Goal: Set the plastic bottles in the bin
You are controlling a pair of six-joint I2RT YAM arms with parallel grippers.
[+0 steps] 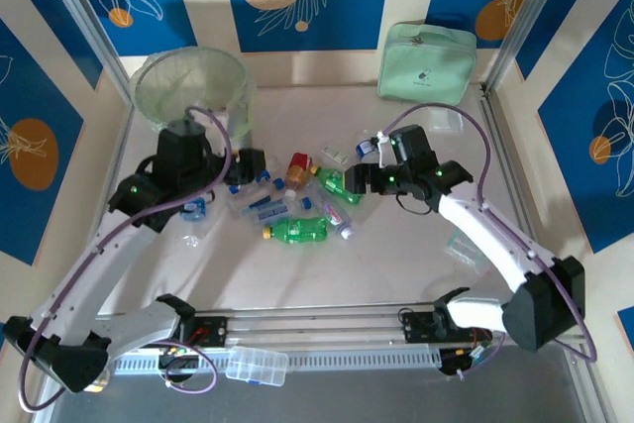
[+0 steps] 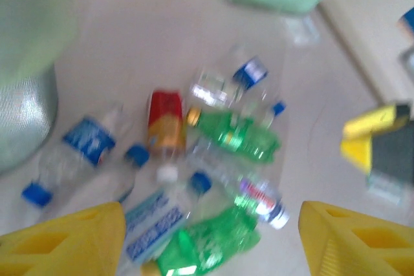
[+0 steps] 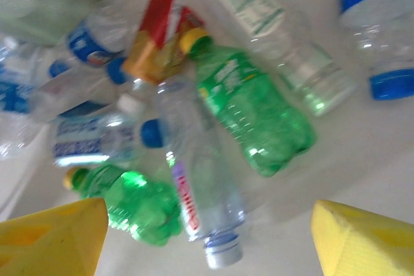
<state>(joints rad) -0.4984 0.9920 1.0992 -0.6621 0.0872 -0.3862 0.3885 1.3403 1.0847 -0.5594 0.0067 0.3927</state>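
Note:
The plastic bottles (image 1: pixel 287 203) lie in a loose pile mid-table: clear ones with blue caps, two green ones and a red-orange one. The bin (image 1: pixel 188 86) stands at the back left. My left gripper (image 1: pixel 253 169) hovers open at the pile's left edge. In the left wrist view its gap (image 2: pixel 210 244) lies over a green bottle (image 2: pixel 207 244) and a blue-labelled clear bottle (image 2: pixel 152 221). My right gripper (image 1: pixel 359 181) is open at the pile's right edge. Between its fingers (image 3: pixel 207 240) lies a clear bottle with red lettering (image 3: pixel 200 185), beside a green bottle (image 3: pixel 255 108). Neither gripper holds anything.
A mint-green zip pouch (image 1: pixel 426 61) leans against the back wall on the right. A flat clear lidded box (image 1: pixel 258 366) rests on the rail at the near edge. One clear bottle (image 1: pixel 193 211) lies apart, under the left arm. Metal frame posts border both sides.

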